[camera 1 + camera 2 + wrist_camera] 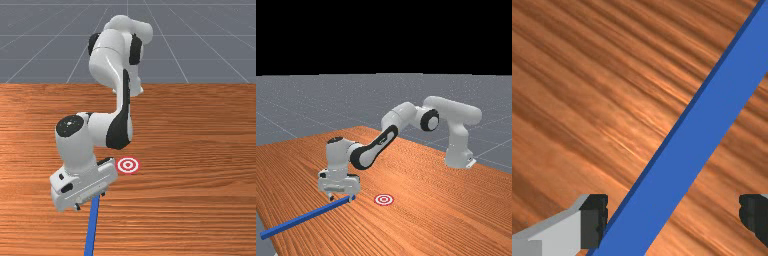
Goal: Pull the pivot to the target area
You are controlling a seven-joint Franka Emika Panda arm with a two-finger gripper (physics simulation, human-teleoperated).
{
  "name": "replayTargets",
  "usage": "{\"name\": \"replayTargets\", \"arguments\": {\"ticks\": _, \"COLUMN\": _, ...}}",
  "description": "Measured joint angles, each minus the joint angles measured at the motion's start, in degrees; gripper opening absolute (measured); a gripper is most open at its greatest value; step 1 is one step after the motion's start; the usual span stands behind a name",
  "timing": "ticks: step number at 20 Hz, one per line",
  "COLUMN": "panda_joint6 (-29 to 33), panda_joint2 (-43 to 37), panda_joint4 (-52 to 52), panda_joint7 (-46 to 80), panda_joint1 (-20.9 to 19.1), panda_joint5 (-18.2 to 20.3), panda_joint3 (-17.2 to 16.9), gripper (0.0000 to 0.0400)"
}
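from where i sit, i have the gripper low over the wooden table, its fingers well apart and clamped on nothing. the blue bar is the piece i'm meant to pull. in the front view it runs from under the hand to that view's near edge, leaning slightly to the left as it comes nearer. in the far view it slants from beside the fingertips toward the left and nearer, and its outer end sticks out past the table's edge.

my wrist view has the bar crossing at a slant between the open fingers, closer to one than to the other; i can't tell whether that one touches it. the target, red and white rings flat on the wood, sits just beside the hand on the front view's right, farther back than the bar's inner end. it is apart from the bar, which has no part on the rings.
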Motion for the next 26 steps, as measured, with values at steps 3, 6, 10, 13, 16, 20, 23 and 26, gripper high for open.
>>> {"name": "replayTargets", "arguments": {"ticks": 3, "panda_joint6": 1.48, "panda_joint2": -0.12, "panda_joint4": -0.73, "panda_joint7": 1.73, "panda_joint1": 1.28, "panda_joint5": -1.58, "panda_joint3": -1.78, "gripper": 0.0393}}
{"name": "replayTargets", "arguments": {"ticks": 6, "panda_joint6": 0.42, "panda_joint2": 1.81, "panda_joint4": 2.70, "panda_joint7": 1.31, "panda_joint1": 0.71, "panda_joint5": -1.26, "panda_joint3": -1.16, "gripper": 0.0388}}
{"name": "replayTargets", "arguments": {"ticks": 10, "panda_joint6": -4.21, "panda_joint2": -3.04, "panda_joint4": 1.89, "panda_joint7": -1.66, "panda_joint1": 0.10, "panda_joint5": -1.06, "panda_joint3": -0.15, "gripper": 0.0054}}
{"name": "replayTargets", "arguments": {"ticks": 13, "panda_joint6": -4.50, "panda_joint2": -2.01, "panda_joint4": 3.09, "panda_joint7": -1.68, "panda_joint1": 0.04, "panda_joint5": -1.11, "panda_joint3": -0.12, "gripper": 0.0012}}
{"name": "replayTargets", "arguments": {"ticks": 16, "panda_joint6": -4.14, "panda_joint2": -1.59, "panda_joint4": 3.15, "panda_joint7": -0.94, "panda_joint1": 0.57, "panda_joint5": -1.79, "panda_joint3": -0.81, "gripper": 0.0160}}
{"name": "replayTargets", "arguments": {"ticks": 20, "panda_joint6": -4.74, "panda_joint2": -1.18, "panda_joint4": 3.94, "panda_joint7": -1.48, "panda_joint1": 0.32, "panda_joint5": -1.24, "panda_joint3": -0.12, "gripper": 0.0367}}
{"name": "replayTargets", "arguments": {"ticks": 23, "panda_joint6": -3.79, "panda_joint2": -0.27, "panda_joint4": 4.37, "panda_joint7": -0.51, "panda_joint1": 0.98, "panda_joint5": -2.28, "panda_joint3": -1.21, "gripper": 0.0393}}
{"name": "replayTargets", "arguments": {"ticks": 26, "panda_joint6": -3.15, "panda_joint2": 1.70, "panda_joint4": 5.97, "panda_joint7": 0.15, "panda_joint1": 1.32, "panda_joint5": -2.86, "panda_joint3": -1.81, "gripper": 0.0398}}
